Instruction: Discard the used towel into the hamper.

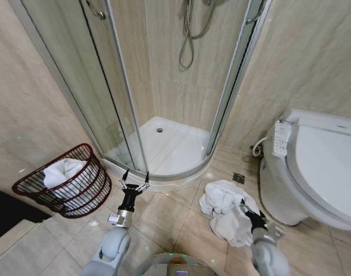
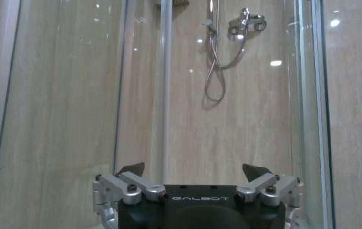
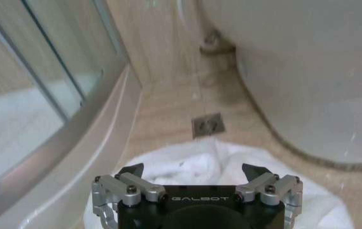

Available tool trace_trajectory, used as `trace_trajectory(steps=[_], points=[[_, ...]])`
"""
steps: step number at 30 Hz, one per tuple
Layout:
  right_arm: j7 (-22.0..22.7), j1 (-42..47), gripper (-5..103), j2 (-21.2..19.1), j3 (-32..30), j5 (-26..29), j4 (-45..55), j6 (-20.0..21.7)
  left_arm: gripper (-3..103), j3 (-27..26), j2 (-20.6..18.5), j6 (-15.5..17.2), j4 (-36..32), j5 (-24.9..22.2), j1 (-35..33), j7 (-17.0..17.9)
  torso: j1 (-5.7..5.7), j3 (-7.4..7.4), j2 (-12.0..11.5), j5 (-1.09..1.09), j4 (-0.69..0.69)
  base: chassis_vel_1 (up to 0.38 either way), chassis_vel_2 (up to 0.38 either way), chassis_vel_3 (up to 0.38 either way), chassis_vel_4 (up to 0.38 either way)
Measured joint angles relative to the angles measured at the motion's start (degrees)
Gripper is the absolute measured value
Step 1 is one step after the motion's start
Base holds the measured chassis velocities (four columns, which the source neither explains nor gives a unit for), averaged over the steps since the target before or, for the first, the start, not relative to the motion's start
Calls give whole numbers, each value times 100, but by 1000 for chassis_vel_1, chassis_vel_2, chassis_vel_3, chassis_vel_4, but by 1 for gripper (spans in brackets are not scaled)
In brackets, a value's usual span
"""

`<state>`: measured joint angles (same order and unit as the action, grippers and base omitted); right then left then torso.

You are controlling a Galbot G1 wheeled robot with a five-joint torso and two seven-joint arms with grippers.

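1. Right gripper point(image 3: 192, 168): jaws wide, empty, poised over the towel point(image 1: 226, 208) on the floor beside the toilet point(image 1: 313, 167).
2. Left gripper point(image 1: 134, 181): jaws wide, raised before the shower door point(image 1: 109, 75).
3. Hamper point(image 1: 69, 183): by the left wall, white cloth inside.

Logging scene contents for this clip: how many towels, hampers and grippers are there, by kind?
White crumpled towels: 2, one on the tiled floor and one inside the hamper.
Reddish-brown round wire hamper: 1.
Grippers: 2, left gripper open and right gripper open over the floor towel.
Total: 5.
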<state>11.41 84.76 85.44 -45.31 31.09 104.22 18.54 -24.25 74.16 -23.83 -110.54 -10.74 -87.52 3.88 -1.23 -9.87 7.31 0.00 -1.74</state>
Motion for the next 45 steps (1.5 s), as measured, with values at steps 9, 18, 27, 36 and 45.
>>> trace_trajectory(steps=[9,18,27,36,45], points=[[442,-584,100,-23,101,363,-564,1060,100,-73,-11,-14,27,-50,17,0,0,-1,2,0,1,0,0,0,0],[672,-919,100,-70,49,684,-850,1668,100,-75,8,-46,71,-50,28,-1,-1,-1,3,0,0,0,0,0,0],[481,-1106,100,-163,-104,504,-1426,1696,100,-93,7,-80,102,-41,21,0,-1,-2,3,0,0,0,0,0,0],[239,-1226,100,-262,-164,374,-1734,1609,100,-107,26,-82,85,-13,11,-4,-1,-2,4,0,0,0,0,0,0],[-107,-1453,80,-306,-304,269,-2152,1515,100,-109,48,-95,3,56,-52,-6,-1,-2,4,1,0,0,0,0,0]])
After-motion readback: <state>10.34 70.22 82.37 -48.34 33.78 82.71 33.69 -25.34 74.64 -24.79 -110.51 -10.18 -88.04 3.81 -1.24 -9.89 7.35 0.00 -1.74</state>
